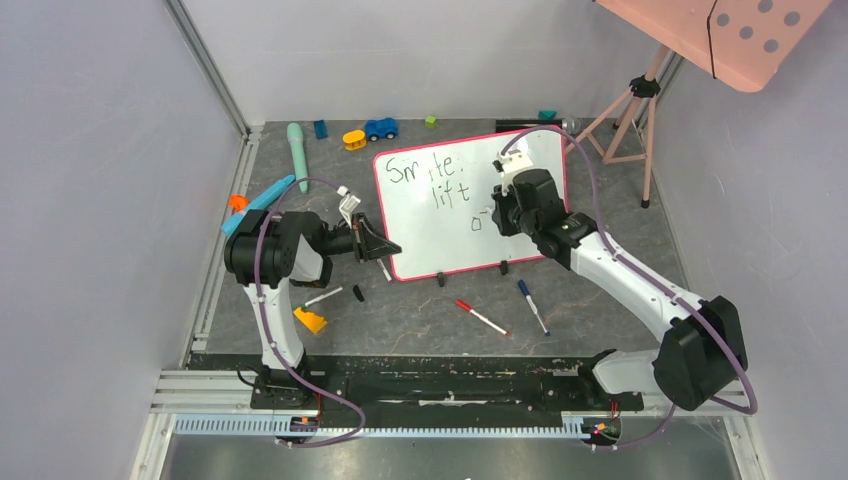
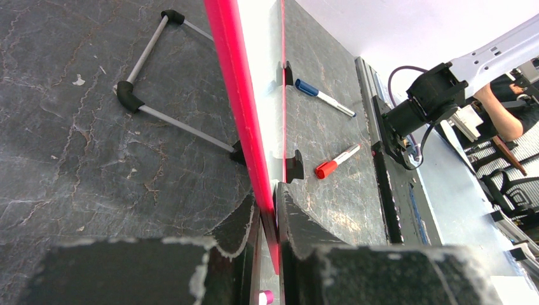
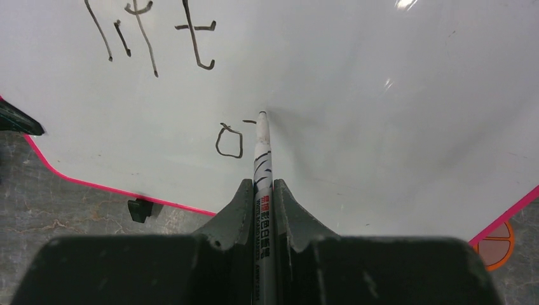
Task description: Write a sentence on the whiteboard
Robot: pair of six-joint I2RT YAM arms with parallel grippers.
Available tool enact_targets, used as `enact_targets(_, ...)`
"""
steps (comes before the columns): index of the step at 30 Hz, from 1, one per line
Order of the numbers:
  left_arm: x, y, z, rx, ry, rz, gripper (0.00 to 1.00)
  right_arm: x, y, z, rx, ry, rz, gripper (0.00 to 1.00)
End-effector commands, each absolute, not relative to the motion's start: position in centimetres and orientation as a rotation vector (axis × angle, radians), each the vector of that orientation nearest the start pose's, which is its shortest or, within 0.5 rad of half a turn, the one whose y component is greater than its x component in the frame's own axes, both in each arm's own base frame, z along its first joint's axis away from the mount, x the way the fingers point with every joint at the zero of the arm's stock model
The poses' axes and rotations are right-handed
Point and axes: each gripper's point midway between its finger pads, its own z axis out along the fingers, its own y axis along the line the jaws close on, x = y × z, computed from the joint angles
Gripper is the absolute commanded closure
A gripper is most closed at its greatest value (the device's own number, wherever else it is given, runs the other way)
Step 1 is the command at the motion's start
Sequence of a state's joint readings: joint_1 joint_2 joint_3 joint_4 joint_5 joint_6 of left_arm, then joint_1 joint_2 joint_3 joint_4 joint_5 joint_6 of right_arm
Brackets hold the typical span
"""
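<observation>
The whiteboard [image 1: 450, 225], glossy white with a pink-red frame, stands tilted on two black feet at mid table. The sentence [image 1: 436, 177] on it reads "Smite." and "lift", with a small "o" [image 3: 229, 141] below. My left gripper [image 1: 392, 250] is shut on the board's left frame edge [image 2: 245, 121]. My right gripper [image 1: 497, 212] is shut on a white marker [image 3: 262, 168]. The marker's tip touches the board just right of the "o", beside a short fresh stroke.
A red-capped marker [image 1: 481, 317] and a blue-capped marker [image 1: 532, 305] lie in front of the board. A black cap [image 1: 358, 293] and a yellow piece [image 1: 311, 320] lie near the left arm. Toys sit along the back wall. A tripod [image 1: 632, 115] carries a salmon-pink dotted panel [image 1: 745, 35] at back right.
</observation>
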State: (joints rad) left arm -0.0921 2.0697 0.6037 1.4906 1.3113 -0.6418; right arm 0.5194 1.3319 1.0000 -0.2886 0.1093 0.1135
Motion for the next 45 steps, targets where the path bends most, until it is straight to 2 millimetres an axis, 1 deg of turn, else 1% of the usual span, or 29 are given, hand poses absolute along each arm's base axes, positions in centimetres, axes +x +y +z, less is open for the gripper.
enact_targets(1, 30.4, -20.7, 7.4, 0.821, 1.571, -1.482, 0.86, 35.1, 18.7, 20.0, -0.376, 2.042, 0.297, 1.00)
enact_targets(6, 30.4, -20.8, 7.4, 0.819, 1.573, -1.482, 0.86, 35.4, 18.9, 20.0, -0.385, 2.044, 0.297, 1.00)
enact_targets(14, 30.4, -20.8, 7.4, 0.820, 1.572, -1.481, 0.86, 35.8, 18.7, 18.9, -0.377, 2.092, 0.265, 1.00)
enact_targets(19, 30.4, -20.8, 7.4, 0.822, 1.570, -1.480, 0.86, 35.3, 18.3, 17.6, -0.379, 2.121, 0.248, 1.00)
enact_targets(24, 30.4, -20.8, 7.4, 0.823, 1.570, -1.482, 0.86, 34.7, 18.1, 16.8, -0.377, 2.139, 0.250, 1.00)
enact_targets(35, 30.4, -20.8, 7.4, 0.822, 1.571, -1.482, 0.86, 32.5, 17.6, 14.1, -0.382, 2.202, 0.285, 1.00)
enact_targets(38, 30.4, -20.7, 7.5, 0.821, 1.571, -1.481, 0.86, 32.7, 17.2, 14.2, -0.370, 2.201, 0.259, 1.00)
enact_targets(42, 30.4, -20.8, 7.5, 0.823, 1.570, -1.482, 0.86, 33.4, 16.2, 15.3, -0.331, 2.187, 0.184, 1.00)
enact_targets(45, 30.4, -20.8, 7.5, 0.822, 1.570, -1.481, 0.86, 33.7, 16.5, 16.2, -0.331, 2.165, 0.194, 1.00)
